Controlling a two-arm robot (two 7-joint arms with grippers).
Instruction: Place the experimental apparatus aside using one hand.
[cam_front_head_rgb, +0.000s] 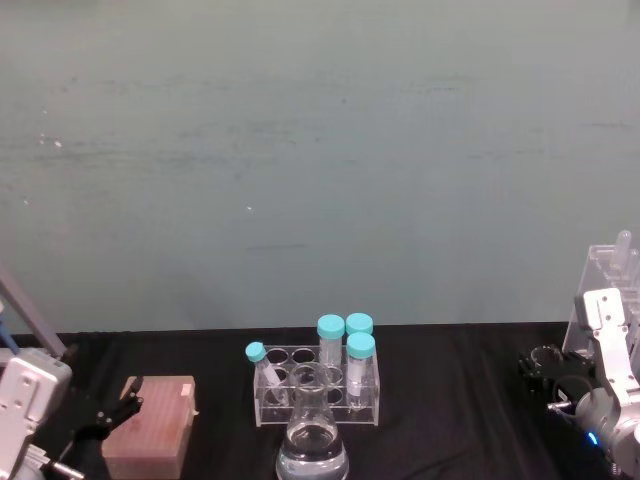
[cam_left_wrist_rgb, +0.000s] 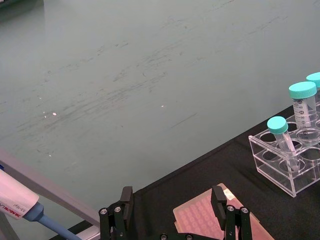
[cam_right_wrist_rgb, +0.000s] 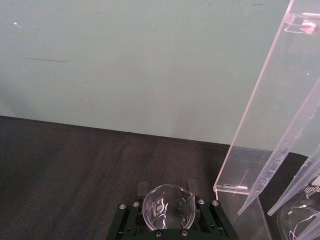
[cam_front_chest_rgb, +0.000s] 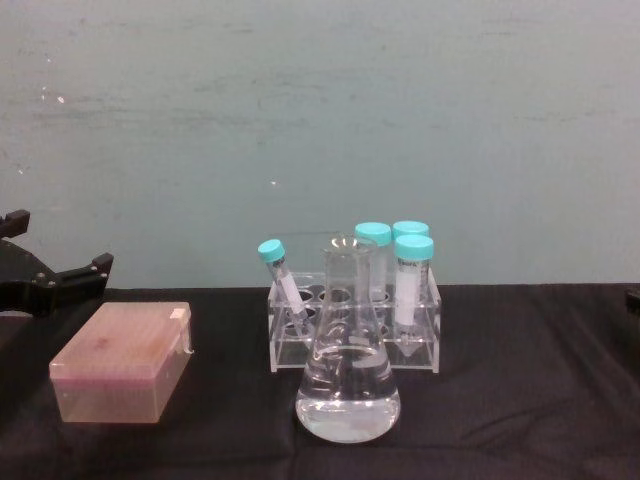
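At the right edge of the bench (cam_front_chest_rgb: 520, 400), the right tool (cam_right_wrist_rgb: 168, 191) has its fingers closed against the sides of the small glass beaker (cam_right_wrist_rgb: 167, 210), just beside the tall acrylic rack (cam_front_head_rgb: 605, 285) with its long tubes (cam_right_wrist_rgb: 280, 160). I cannot tell whether the beaker touches the bench. The conical flask (cam_front_chest_rgb: 348, 380) stands front and centre, close before a low rack (cam_front_chest_rgb: 420, 350) of teal-capped tubes (cam_front_chest_rgb: 413, 270). The left tool (cam_left_wrist_rgb: 172, 195) hangs wide open and empty over a pink box (cam_front_chest_rgb: 120, 365) at far left.

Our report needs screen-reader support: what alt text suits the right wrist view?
The right pincer grips a small glass beaker over a black tabletop, facing a pale green wall. Beside it stands a tall clear acrylic rack with long clear tubes.
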